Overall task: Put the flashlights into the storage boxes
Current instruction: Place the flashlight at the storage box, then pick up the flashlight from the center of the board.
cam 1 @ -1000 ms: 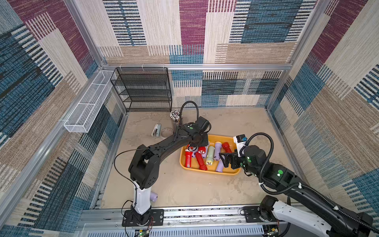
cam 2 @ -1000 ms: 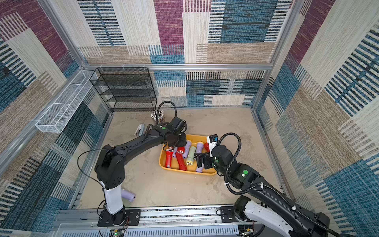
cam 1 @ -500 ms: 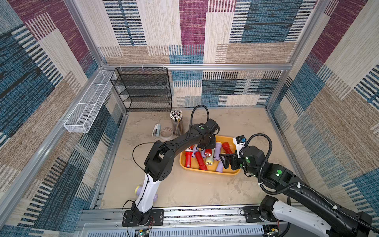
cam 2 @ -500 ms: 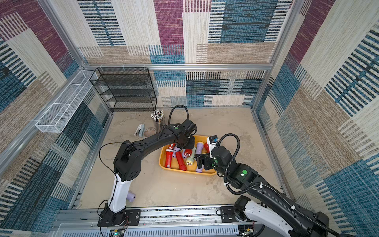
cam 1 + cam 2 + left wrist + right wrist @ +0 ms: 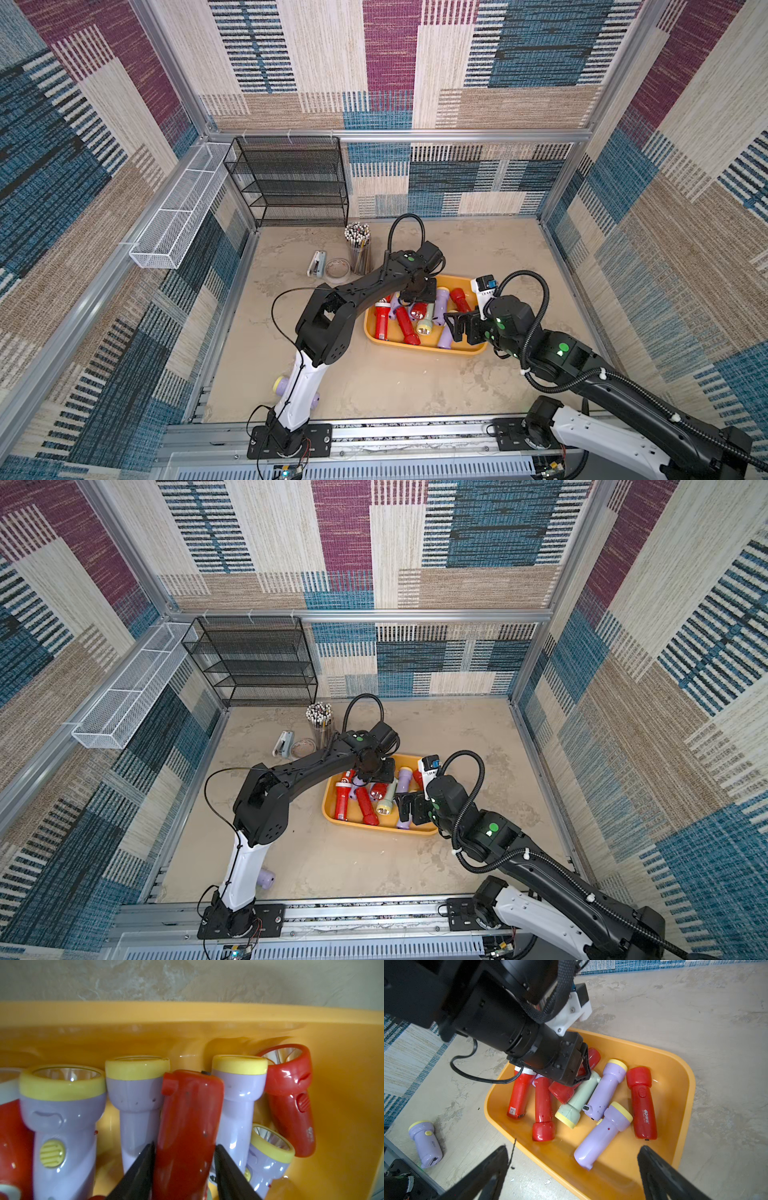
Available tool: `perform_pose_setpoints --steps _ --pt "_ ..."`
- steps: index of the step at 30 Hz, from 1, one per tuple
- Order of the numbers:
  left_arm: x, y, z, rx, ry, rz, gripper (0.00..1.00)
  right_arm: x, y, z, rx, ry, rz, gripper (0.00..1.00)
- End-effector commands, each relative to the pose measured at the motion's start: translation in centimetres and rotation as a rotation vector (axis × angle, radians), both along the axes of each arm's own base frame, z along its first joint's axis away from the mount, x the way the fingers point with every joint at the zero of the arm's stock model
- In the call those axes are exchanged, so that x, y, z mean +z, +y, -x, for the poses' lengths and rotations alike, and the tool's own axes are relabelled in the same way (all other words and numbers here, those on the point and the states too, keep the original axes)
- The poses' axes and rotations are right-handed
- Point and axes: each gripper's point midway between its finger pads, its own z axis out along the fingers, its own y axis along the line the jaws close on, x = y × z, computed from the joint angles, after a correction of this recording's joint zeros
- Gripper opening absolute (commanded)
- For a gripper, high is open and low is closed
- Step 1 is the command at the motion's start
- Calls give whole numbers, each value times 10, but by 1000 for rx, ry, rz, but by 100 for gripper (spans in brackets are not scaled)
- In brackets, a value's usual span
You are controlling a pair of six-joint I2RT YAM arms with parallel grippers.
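The yellow-orange storage box holds several flashlights: red, lavender with yellow heads, and one pale green. My left gripper is low over the box's middle, opening around a red flashlight that lies on top of the others. My right gripper hangs open over the box's near right rim with nothing between its fingers. One lavender flashlight lies on the floor by the left arm's base, partly hidden by it.
Behind the box stand a cup of pencils, a tape roll and a stapler. A black mesh rack fills the back left corner. A white wire basket hangs on the left wall.
My left arm has swung right and come down over the box's middle with the red flashlight. The right arm has not moved.
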Motion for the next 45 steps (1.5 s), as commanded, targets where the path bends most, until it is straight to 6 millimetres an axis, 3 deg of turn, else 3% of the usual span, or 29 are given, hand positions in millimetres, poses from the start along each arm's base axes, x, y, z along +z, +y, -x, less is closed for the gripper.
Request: perform_pose_setpoints --steps 1,9,12,17,26,31,35,38,45 --pt "14 5 0 -12 -28 -8 51 4 1 -4 -19 -19 -21 100" --pt "58 28 11 14 -108 12 51 4 3 -7 -22 -11 -20 100" --pt "73 48 22 53 -152 20 53 2 9 -7 -2 -1 -29 100" --pt "81 103 57 150 -193 -15 55 1 19 -6 38 11 -51 100" --pt "49 220 133 426 -197 -130 63 -4 41 -6 122 29 -89 100" --pt "24 271 168 607 -180 -180 67 -9 48 -5 149 34 -104 100" --pt "12 296 186 715 -171 -192 70 -21 59 -2 190 60 -142 100" --pt "12 310 194 772 -180 -213 72 -33 79 8 269 104 -189 100" --pt "9 320 203 843 -140 -256 73 -39 123 42 426 120 -213 100"
